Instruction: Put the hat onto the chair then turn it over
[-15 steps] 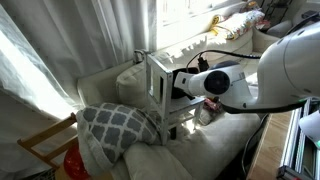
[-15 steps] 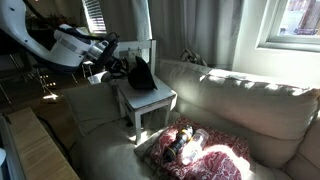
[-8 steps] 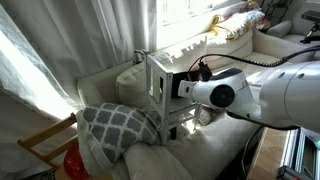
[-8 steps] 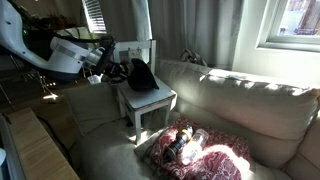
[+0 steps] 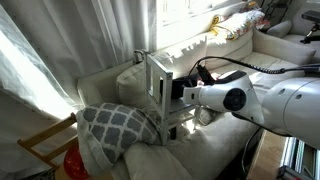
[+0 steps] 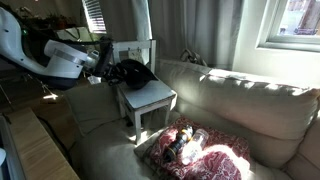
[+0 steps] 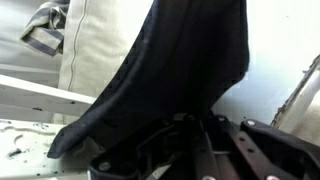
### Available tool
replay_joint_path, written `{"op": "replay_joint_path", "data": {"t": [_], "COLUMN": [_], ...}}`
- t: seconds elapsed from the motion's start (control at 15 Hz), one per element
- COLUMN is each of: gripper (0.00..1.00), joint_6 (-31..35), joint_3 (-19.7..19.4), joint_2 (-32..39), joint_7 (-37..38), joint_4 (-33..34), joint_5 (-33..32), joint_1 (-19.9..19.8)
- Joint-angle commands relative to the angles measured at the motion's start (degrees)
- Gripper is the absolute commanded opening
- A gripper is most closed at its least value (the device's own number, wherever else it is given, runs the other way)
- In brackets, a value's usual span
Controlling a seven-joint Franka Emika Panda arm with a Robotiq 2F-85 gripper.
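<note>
The white chair stands on the sofa, its slatted back upright. The black hat hangs tilted just above the seat, close to the chair's back. My gripper is shut on the hat's edge from the side. In the wrist view the hat's dark fabric fills the middle, and its edge runs down between my gripper's fingers. In an exterior view my gripper sits to the right of the chair's back, and the hat is mostly hidden there.
A grey patterned cushion lies on the sofa beside the chair. A red-patterned folded cloth rests on the sofa cushion in front. A bare wooden chair frame stands by the curtain.
The hat has swung from hanging almost straight down to a flatter, wider tilt over the seat. The arm has shifted back a little while the grip stayed shut.
</note>
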Motion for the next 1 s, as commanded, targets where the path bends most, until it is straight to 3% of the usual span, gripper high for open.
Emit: {"op": "replay_joint_path", "data": {"t": [0.0,0.2,0.27,0.4,0.67,0.93], "gripper": [0.02,0.02,0.32,0.4,0.7,0.99], "joint_6": [6.5,9.2,9.3,9.7,13.5,15.5], "joint_3": [2.6,4.1,4.3,4.9,6.6,9.4], "joint_2": [0.8,0.3,-0.2,-3.1,-8.9,-17.6], "joint_7": [-5.3,-8.7,-9.7,-11.4,-14.8,-18.5], "joint_4": [-0.4,-0.5,-0.7,-1.0,-1.6,-2.2], "joint_5": [0.9,0.8,0.5,-1.2,-5.5,-13.8], "joint_1": [-1.3,-2.9,-3.4,-5.8,-11.2,-19.4]}}
